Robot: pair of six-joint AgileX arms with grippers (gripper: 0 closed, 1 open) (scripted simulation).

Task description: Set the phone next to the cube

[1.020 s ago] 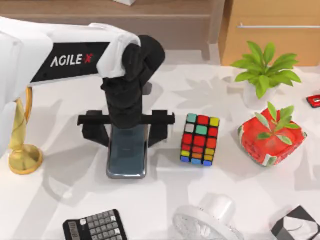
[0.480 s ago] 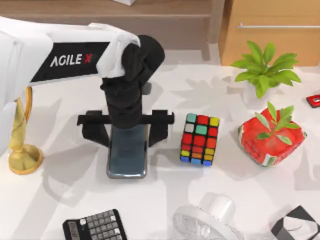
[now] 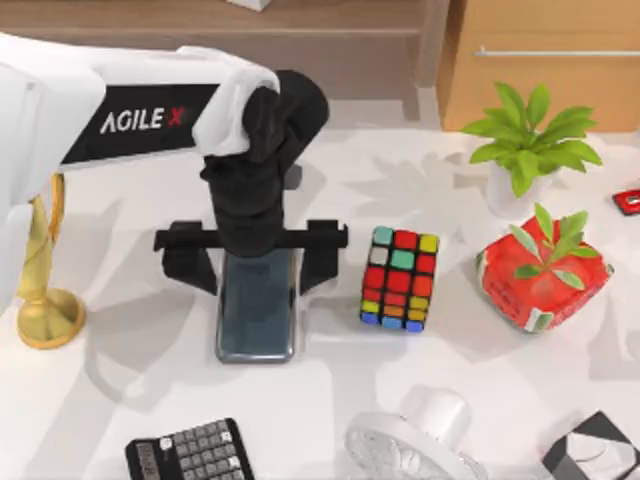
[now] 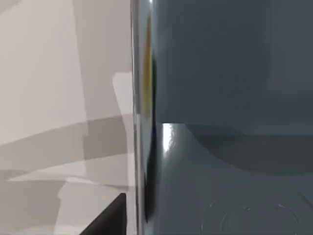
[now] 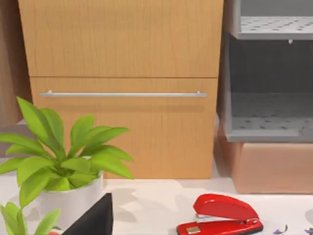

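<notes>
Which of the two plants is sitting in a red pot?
The smaller plant, nearer the cube, sits in the red pot. The bigger, bushier plant farther back, near the wooden cabinet, stands in a white pot.

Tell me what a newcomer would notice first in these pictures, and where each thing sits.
The left gripper stands out first: it hangs over the far end of the phone, its fingers spread wide to either side. Just right of the phone stands the cube, bright against the pale table. Farther right sits a red pot with a green plant.
</notes>
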